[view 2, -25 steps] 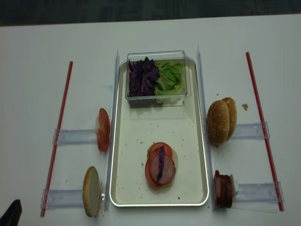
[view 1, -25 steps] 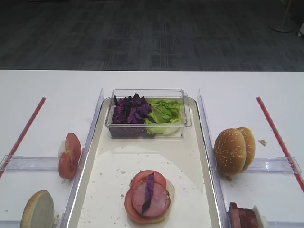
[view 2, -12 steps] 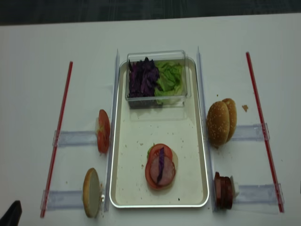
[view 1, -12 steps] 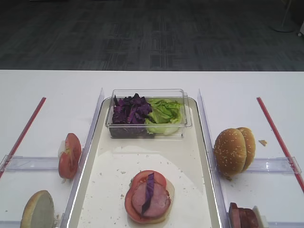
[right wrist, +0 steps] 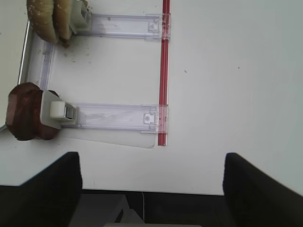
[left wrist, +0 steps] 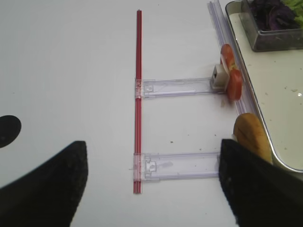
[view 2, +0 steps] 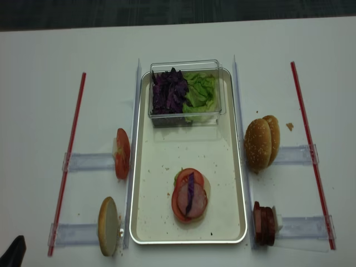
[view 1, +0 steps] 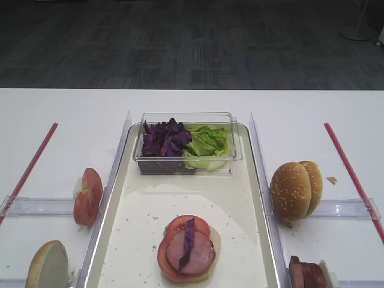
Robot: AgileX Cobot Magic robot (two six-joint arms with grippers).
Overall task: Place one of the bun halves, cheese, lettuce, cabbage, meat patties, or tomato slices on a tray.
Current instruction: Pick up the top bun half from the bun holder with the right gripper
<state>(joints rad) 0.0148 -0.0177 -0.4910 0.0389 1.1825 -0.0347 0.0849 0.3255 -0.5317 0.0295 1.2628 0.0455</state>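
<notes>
The cream tray (view 1: 129,222) (view 2: 161,167) holds a stack of tomato slice, meat patty and a cabbage strip (view 1: 187,247) (view 2: 189,196). Two seeded bun halves (view 1: 295,191) (right wrist: 49,19) stand on edge to its right, with meat patties (view 1: 306,275) (right wrist: 26,118) nearer. To the tray's left are tomato slices (view 1: 87,196) (left wrist: 232,78) and a cut-face bun half (view 1: 48,265) (left wrist: 251,137). Cabbage (view 1: 165,139) and lettuce (view 1: 207,144) fill a clear box. My right gripper (right wrist: 151,189) is open and empty over the table's near edge, right of the patties. My left gripper (left wrist: 151,184) is open and empty, left of the tray.
Clear plastic racks (right wrist: 113,116) (left wrist: 180,165) carry the upright food on both sides. Red strips (view 1: 351,174) (left wrist: 138,94) run along the table outside the racks. The clear box (view 2: 186,92) stands on the tray's far end. A dark tip (view 2: 14,253) shows at the bottom left corner.
</notes>
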